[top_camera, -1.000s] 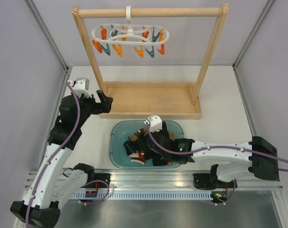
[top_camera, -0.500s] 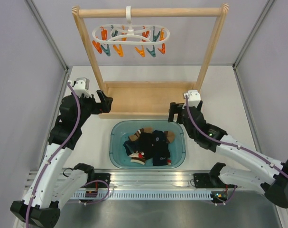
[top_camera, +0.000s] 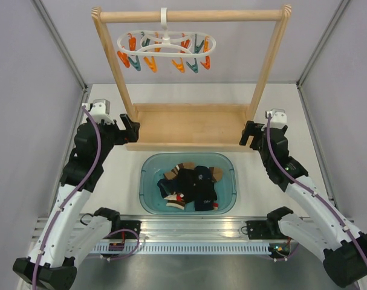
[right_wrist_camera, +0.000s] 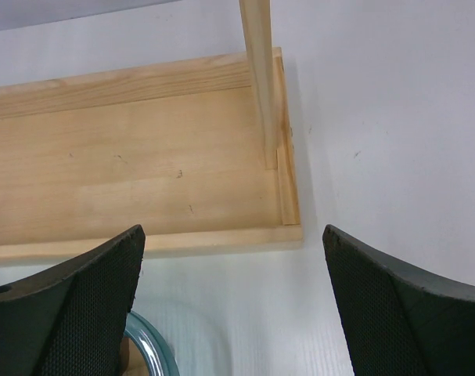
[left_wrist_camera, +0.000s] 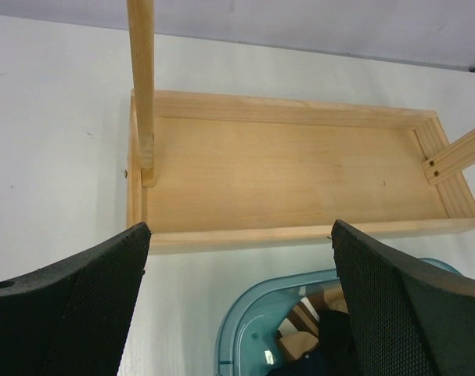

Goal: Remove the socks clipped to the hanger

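Note:
The white oval hanger (top_camera: 166, 43) hangs by its hook from the wooden rail, and its orange and teal pegs dangle with nothing clipped in them. The socks (top_camera: 189, 186), striped tan ones and dark navy ones, lie piled in the teal tub (top_camera: 149, 166); a corner of that pile (left_wrist_camera: 315, 337) shows in the left wrist view. My left gripper (top_camera: 130, 128) is open and empty at the left front corner of the wooden base. At the right front corner, my right gripper (top_camera: 250, 134) is open and empty too.
The wooden rail frame (top_camera: 189, 17) stands on a tray-like base (top_camera: 189, 124) behind the tub, with slanted uprights (left_wrist_camera: 141, 86) (right_wrist_camera: 260, 78). Grey walls close in the left, right and back. A metal rail runs along the table's near edge.
My right arm has lifted out of the tub and swung right and back to the base's right front corner, empty. The left arm has barely moved.

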